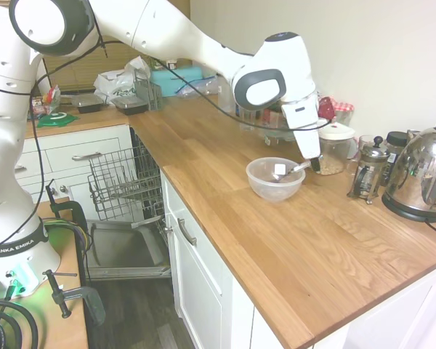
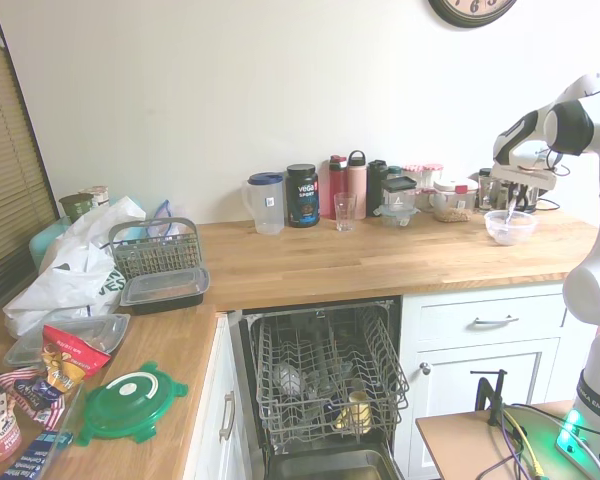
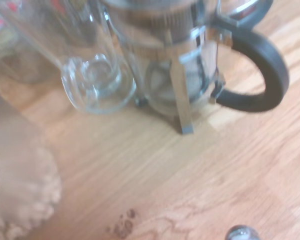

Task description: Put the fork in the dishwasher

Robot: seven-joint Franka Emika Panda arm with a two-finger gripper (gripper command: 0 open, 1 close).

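Note:
The fork (image 1: 293,171) lies slanted in the clear bowl (image 1: 275,187) on the wooden counter, its handle rising over the bowl's right rim. My gripper (image 1: 315,166) comes down from above and is shut on the fork's handle end. A round silvery tip (image 3: 240,233) shows in the wrist view. In the second exterior view the gripper (image 2: 513,200) hangs just above the bowl (image 2: 510,228) at the counter's right end. The dishwasher (image 1: 123,182) stands open to the left under the counter, its wire rack (image 2: 325,370) pulled out over the dropped door (image 1: 127,251).
Right behind the bowl stand a French press (image 1: 370,171), a steel kettle (image 1: 421,174) and a lidded jar of oats (image 1: 334,149). Bottles and a jug (image 2: 267,203) line the wall. A small wire basket (image 2: 155,250), food tubs and bags fill the far corner.

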